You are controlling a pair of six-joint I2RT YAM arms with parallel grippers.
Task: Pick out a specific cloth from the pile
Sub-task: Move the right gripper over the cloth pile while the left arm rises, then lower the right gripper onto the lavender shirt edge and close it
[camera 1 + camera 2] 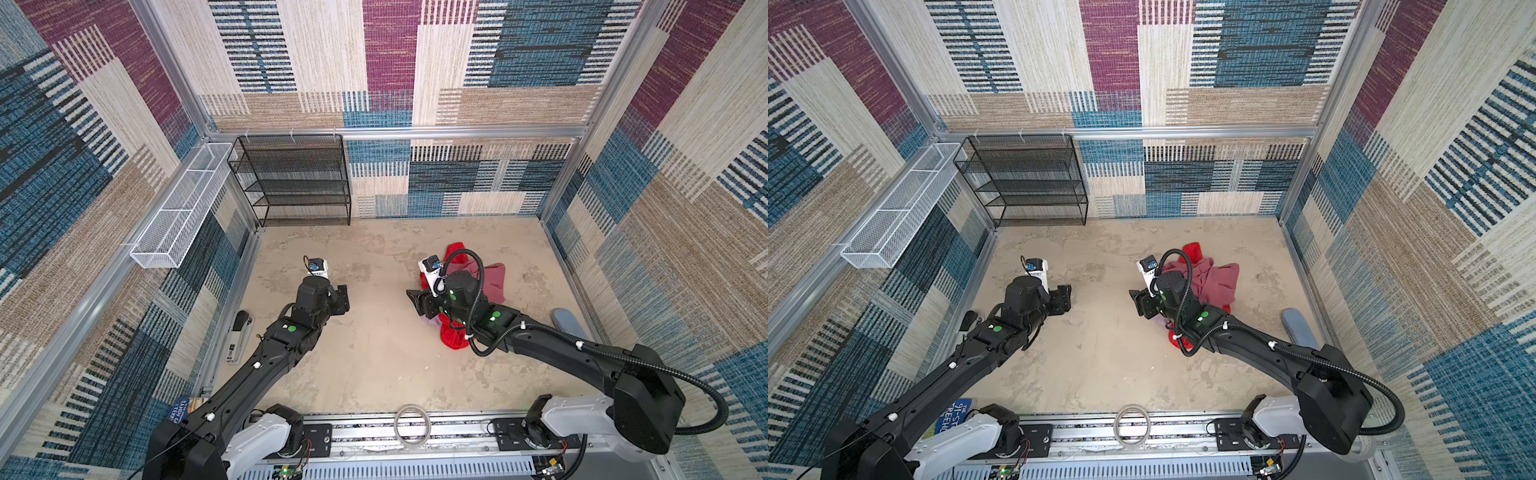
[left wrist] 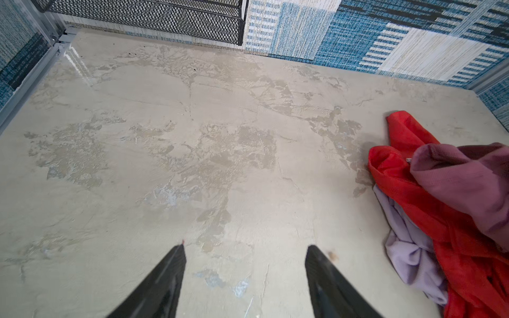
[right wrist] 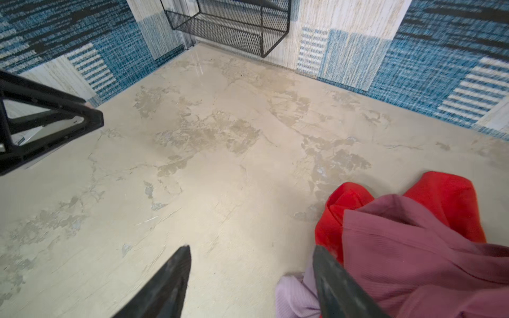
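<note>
On the right half of the bench (image 1: 374, 365), the pile (image 1: 494, 278) sits partly under the right arm (image 1: 561, 345): mauve cloth (image 2: 462, 179) draped over red cloth (image 2: 413, 179), with the lilac cloth (image 2: 407, 247) poking out at the pile's edge toward the bench's middle, partly tucked under the red. Right end effector (image 3: 252, 247) released, fingers (image 3: 176, 275) spread, gripping nothing; one of them is well above the lilac cloth's corner, not touching. Left end effector (image 2: 245, 245) also released and empty, over bare bench left of centre, well apart from the pile.
</note>
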